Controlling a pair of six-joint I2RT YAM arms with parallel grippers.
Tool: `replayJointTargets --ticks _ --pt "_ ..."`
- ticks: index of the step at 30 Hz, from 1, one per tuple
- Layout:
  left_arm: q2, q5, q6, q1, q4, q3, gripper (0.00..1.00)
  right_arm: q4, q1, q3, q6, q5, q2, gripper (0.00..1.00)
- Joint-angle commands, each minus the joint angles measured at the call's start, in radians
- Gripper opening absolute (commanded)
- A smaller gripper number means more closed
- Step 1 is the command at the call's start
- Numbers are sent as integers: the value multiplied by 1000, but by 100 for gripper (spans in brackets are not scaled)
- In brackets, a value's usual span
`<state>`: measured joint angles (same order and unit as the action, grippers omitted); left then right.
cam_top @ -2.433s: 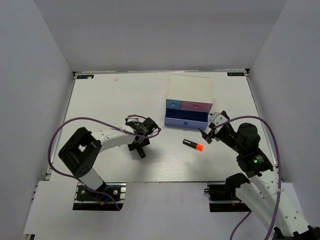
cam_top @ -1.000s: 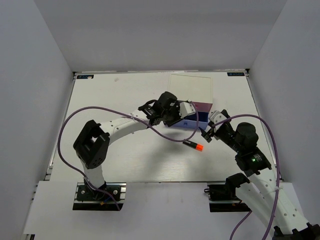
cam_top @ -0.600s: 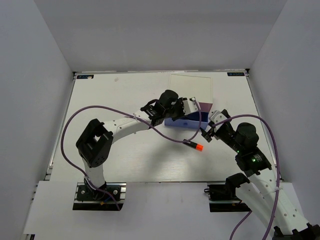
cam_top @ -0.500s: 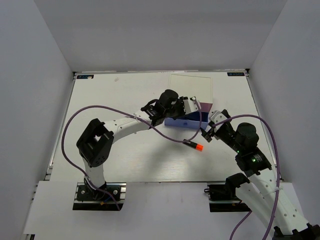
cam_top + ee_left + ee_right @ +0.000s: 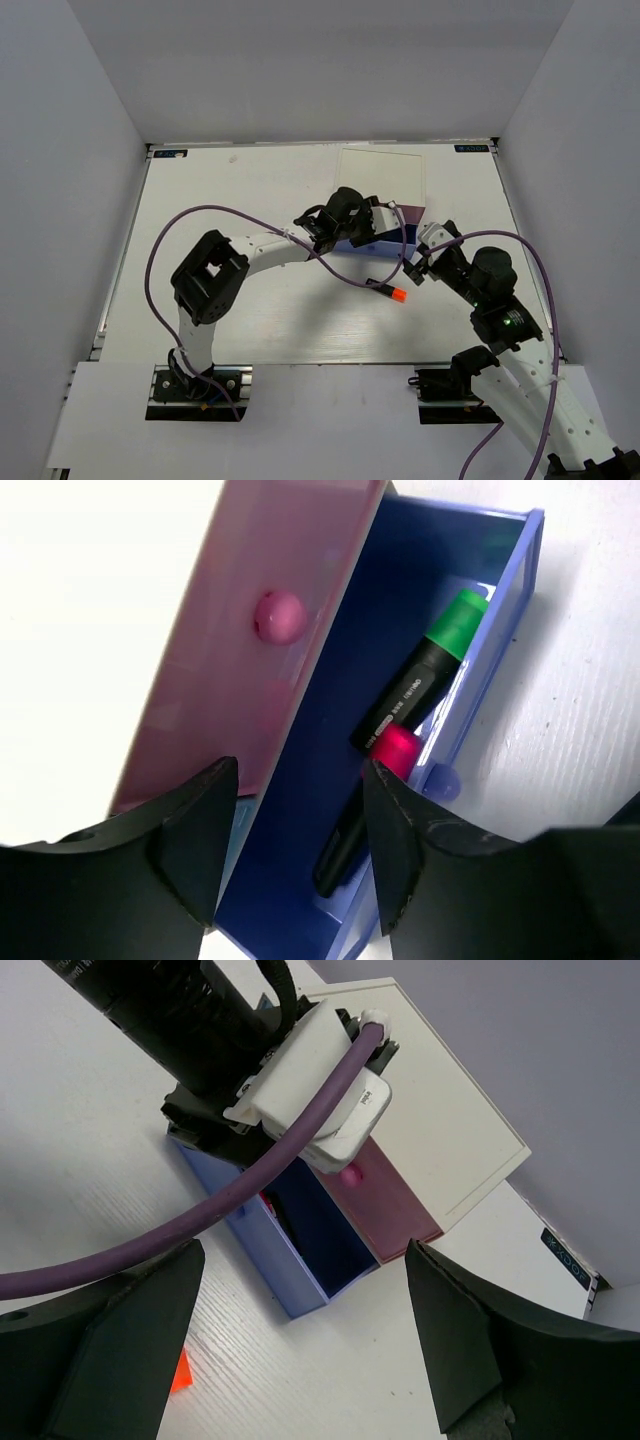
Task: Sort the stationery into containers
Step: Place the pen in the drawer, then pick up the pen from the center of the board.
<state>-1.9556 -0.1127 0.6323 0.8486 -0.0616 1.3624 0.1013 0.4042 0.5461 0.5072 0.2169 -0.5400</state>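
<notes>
**Top external view:** The left arm is reaching across the table (image 5: 230, 190) to the white organiser (image 5: 382, 175). Its left gripper (image 5: 351, 232) is hanging over the pulled-out lavender drawer (image 5: 380, 247), though how the jaws are standing cannot be told from this height. The orange-ended marker (image 5: 388, 292) is lying on the table just in front of that drawer, beside a loop of purple cable (image 5: 345, 280). The right gripper (image 5: 413, 258) is hovering just beside the organiser's right front corner, near the marker but apart from it.

**Left wrist view:** The left gripper's two fingers (image 5: 195, 850) are standing spread above the open drawer and pinching nothing. Inside the drawer, the green-ended marker (image 5: 425, 685) and the pink-ended marker (image 5: 365, 810) are lying roughly end to end along its front wall. The pink end is meeting the black body of the green one. The pink drawer front (image 5: 250, 680) is showing above them, with its round knob (image 5: 278, 617) in plain sight.

**Right wrist view:** The right gripper's jaws are gaping wide and holding nothing. They are framing the organiser and the left gripper poised over the lavender drawer. A sliver of the marker's orange end is peeking out beside one finger (image 5: 100, 1360) at the lower left.
</notes>
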Motion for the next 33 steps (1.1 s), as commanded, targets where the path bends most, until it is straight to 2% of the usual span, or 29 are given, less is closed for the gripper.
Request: replayJointTargets --ticks 1,3,7,9,11,12,13,14,15,16,17,18,20,21,22,25,27,33 --pt "79 -12 -9 9 -27 15 64 -48 2 -3 2 -2 9 87" --pt "115 -24 -19 9 -27 4 72 -45 2 -2 2 -2 8 87" --pt "196 -35 -81 9 -47 -31 74 -26 2 -8 27 27 11 82" --pt "236 -15 -117 9 -38 -43 74 -18 -2 -9 45 54 14 70" --pt "300 20 -218 9 -3 -54 74 -2 -1 -9 62 75 12 57" --pt "323 72 -264 9 17 -54 71 5 1 -12 66 93 9 41" --pt "346 99 -319 -5 47 -54 68 5 -1 -12 71 111 9 34" --pt "369 117 -442 -14 86 -54 65 18 -2 -12 86 122 6 28" --pt "415 149 -497 -14 176 -54 53 26 -1 -12 93 151 2 22" --pt "440 186 -541 -14 213 -68 42 31 2 -12 96 159 -6 22" --pt "466 264 -612 -14 271 -98 32 44 2 -14 108 167 -14 24" --pt "527 280 -641 -14 302 -118 21 51 1 -14 109 186 -53 41" --pt "601 289 -674 -23 335 -210 21 75 4 -9 106 203 -112 80" --pt "641 289 -692 -23 335 -248 23 87 4 3 105 216 -164 90" --pt "680 289 -703 -23 345 -285 47 97 2 23 108 229 -194 90" --pt "805 337 -736 -23 345 -411 91 170 8 86 114 262 -352 90" --pt "865 396 -737 -23 330 -483 100 173 15 133 90 251 -437 90" --pt "876 441 -747 -23 319 -516 100 138 38 192 59 113 -636 89"
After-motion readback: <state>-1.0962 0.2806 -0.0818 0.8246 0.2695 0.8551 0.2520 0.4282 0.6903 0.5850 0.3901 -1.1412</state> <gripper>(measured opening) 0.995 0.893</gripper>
